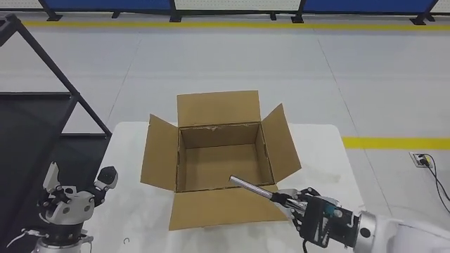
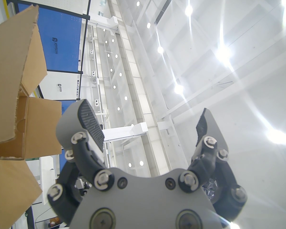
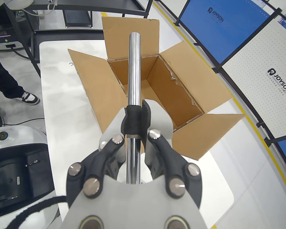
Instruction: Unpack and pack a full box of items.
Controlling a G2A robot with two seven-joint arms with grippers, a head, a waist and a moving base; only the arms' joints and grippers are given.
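An open cardboard box (image 1: 221, 156) stands on the white table (image 1: 323, 147) with all its flaps spread; its inside looks bare. My right gripper (image 1: 290, 198) is at the box's near right corner, shut on a shiny metal rod (image 1: 250, 186) that points over the near flap toward the box opening. In the right wrist view the metal rod (image 3: 135, 72) runs between the black pads of my right gripper (image 3: 135, 117) and out over the cardboard box (image 3: 162, 89). My left gripper (image 1: 79, 180) is at the table's near left corner, open and pointing up, holding nothing; the left gripper (image 2: 145, 117) faces the ceiling beside the cardboard box (image 2: 16, 77).
A black metal rack (image 1: 35, 112) stands left of the table. A small hook-like mark (image 1: 125, 240) lies on the table near the front left. A person's legs and shoes (image 3: 26, 96) stand beyond the table's near side in the right wrist view.
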